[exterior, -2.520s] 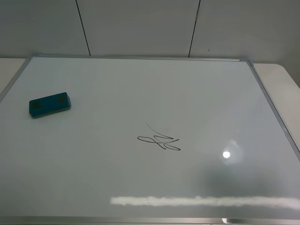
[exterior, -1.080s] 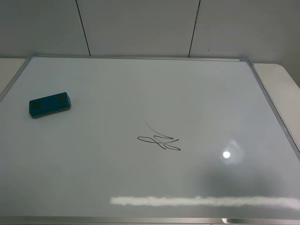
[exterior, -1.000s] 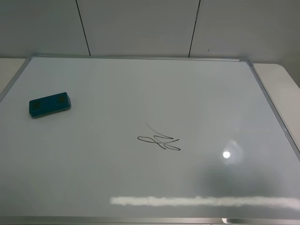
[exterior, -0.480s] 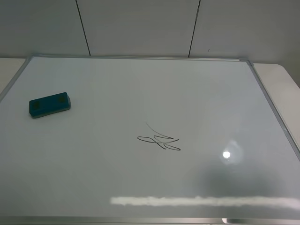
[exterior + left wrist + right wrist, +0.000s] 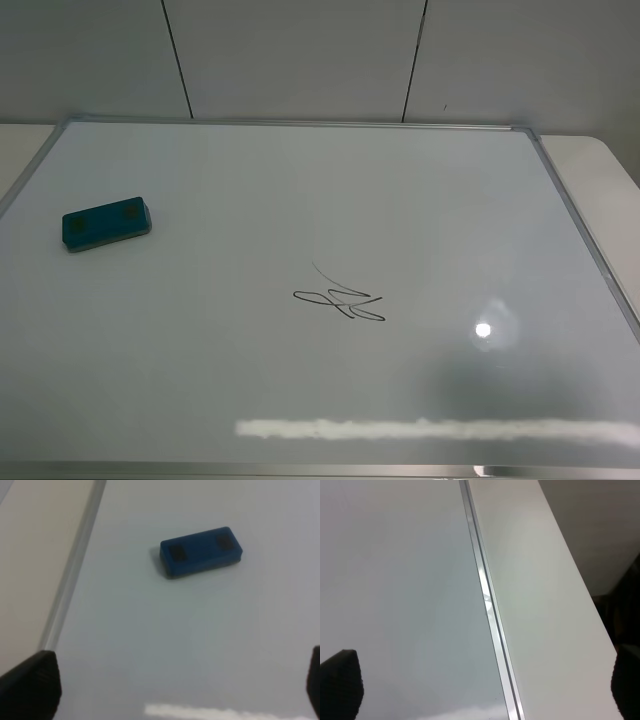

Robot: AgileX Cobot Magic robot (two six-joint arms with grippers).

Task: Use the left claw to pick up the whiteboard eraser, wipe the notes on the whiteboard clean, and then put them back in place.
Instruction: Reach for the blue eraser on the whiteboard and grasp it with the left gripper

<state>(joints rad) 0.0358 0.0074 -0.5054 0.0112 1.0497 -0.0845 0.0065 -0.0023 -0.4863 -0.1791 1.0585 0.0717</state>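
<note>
**Exterior high:** The whiteboard (image 5: 300, 180) lies flat on the tabletop (image 5: 590, 175), and no arm shows. The whiteboard eraser (image 5: 106, 223) sits near the board's 9 o'clock edge, with its long axis running roughly 8 to 2. The notes (image 5: 340, 300) lie well apart from it, toward 5 o'clock of the board's centre, unwiped.

**Left wrist:** The left tool (image 5: 170, 685) is spread wide and empty. The eraser lies ahead of its fingertips, not between them, with its long axis roughly in line with the finger gap. I judge this nearer arm must advance, and probably turn, to grip the narrow sides.

**Right wrist:** The right tool (image 5: 482, 685) is also spread and holds nothing. It hangs over the board's frame, probably the 3 o'clock edge.
</note>
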